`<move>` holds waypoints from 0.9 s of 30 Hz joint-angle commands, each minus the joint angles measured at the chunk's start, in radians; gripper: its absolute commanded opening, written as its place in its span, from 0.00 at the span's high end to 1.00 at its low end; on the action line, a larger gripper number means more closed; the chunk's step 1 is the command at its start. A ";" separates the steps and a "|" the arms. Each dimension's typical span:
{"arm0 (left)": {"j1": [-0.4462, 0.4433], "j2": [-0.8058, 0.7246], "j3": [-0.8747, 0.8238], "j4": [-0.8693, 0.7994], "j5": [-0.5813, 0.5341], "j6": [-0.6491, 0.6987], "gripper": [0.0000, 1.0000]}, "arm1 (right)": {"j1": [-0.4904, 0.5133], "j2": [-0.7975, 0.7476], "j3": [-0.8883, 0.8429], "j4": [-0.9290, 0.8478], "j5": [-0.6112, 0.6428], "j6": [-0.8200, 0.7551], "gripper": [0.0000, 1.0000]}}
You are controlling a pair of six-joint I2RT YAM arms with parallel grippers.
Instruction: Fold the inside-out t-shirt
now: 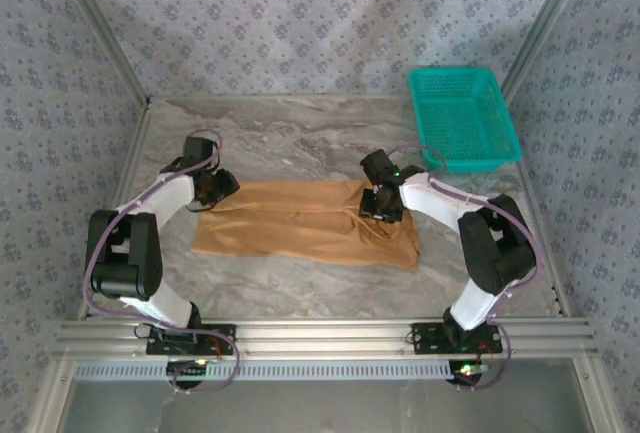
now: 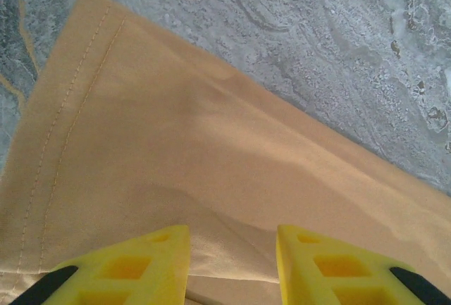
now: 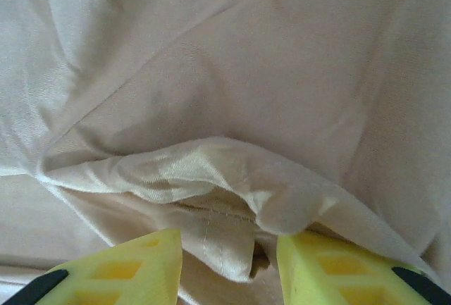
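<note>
**Tan shirt spread across the bench, a claw at each end**

The plain tan-orange soft cloth t-shirt point(image 1: 300, 223) lies flat as a wide band across the middle of the grey marbled bench point(image 1: 300, 133), reaching from one arm to the other. The teal plastic mesh basket point(image 1: 452, 73) sits at the far right corner, well apart from the shirt.

The left claw point(image 1: 215, 188) is at the shirt's far left corner. In the left wrist view, the left claw point(image 2: 232, 233) has its yellow fingers apart over smooth cloth point(image 2: 211, 143). A double row of stitching runs along the hem on the left, and bare bench shows beyond the shirt's edge.

The right claw point(image 1: 380, 208) is down on the shirt near its far right end. In the right wrist view, the right claw point(image 3: 229, 238) has its fingers spread, with a raised, crumpled fold of the cloth point(image 3: 246, 72) bunched between them. They are not yet squeezing that fold.
</note>
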 commanded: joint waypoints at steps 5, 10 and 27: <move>-0.004 0.021 -0.005 0.009 0.011 0.000 0.64 | 0.001 0.024 0.023 0.006 0.023 0.012 0.89; -0.004 0.025 -0.012 0.013 0.009 0.000 0.64 | 0.020 -0.013 0.023 -0.027 0.035 0.017 1.00; -0.004 0.018 -0.018 0.003 0.018 0.009 0.66 | 0.336 -0.149 -0.115 -0.069 0.169 0.292 0.93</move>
